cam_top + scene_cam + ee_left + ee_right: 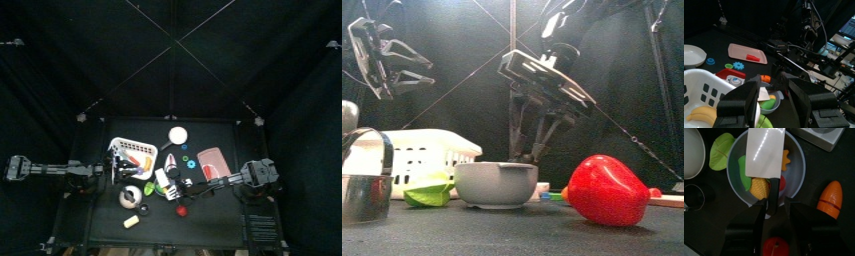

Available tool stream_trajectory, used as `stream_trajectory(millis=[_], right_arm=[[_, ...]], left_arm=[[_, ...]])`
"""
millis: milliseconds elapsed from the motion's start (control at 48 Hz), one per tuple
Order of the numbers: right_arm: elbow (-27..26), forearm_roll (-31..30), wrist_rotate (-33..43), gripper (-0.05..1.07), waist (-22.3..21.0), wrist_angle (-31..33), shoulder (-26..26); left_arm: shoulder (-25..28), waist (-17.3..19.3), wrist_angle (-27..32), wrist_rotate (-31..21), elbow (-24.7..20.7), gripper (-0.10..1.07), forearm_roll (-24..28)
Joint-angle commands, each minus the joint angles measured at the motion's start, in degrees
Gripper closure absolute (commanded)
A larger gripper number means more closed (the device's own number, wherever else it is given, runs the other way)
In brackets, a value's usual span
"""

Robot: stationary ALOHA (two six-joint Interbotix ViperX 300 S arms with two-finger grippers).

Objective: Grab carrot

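The carrot (831,198) is a small orange tapered stick lying on the black table beside a grey bowl (797,175). The bowl holds toy food pieces, and a white-bladed knife (765,150) lies across it. My right gripper (784,230) hovers over the bowl's edge with its jaws open and empty, the carrot off to one side of them. In the front view it (537,152) hangs behind the bowl (496,184). My left gripper (777,102) is open and empty near the white basket (704,87).
A squat red lump (605,190) stands at the front right. A lime-green piece (425,195) and a metal cup (361,190) are at the left. A pink tray (747,52), a white bowl (692,55) and a blue ring (178,135) lie further back.
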Motion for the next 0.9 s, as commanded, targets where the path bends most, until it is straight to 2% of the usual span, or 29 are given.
stream_trajectory(millis=[0, 167, 375, 688, 875], right_arm=[[-1.32, -0.18, -1.41, 0.28, 0.00, 0.09, -3.34], [-1.05, 0.00, -3.34, 0.28, 0.00, 1.85, -5.36], [2.29, 0.09, -3.25, 0.28, 0.09, 8.44, -7.29], [6.77, -0.18, -3.16, 0.27, -0.09, 12.48, -6.42], [7.21, 0.09, -3.25, 0.20, -0.35, 12.30, -4.92]], left_arm=[[0.00, -0.18, -0.26, 0.09, -0.97, 0.19, 0.18], [0.00, -0.18, -0.26, 0.09, -0.97, 0.19, 0.18], [0.00, -0.18, -0.18, 0.09, -0.88, 0.19, 0.18], [0.00, 0.00, -0.26, 0.09, -0.88, 0.19, 0.09], [0.00, 0.00, -0.26, 0.09, -0.88, 0.19, 0.09]])
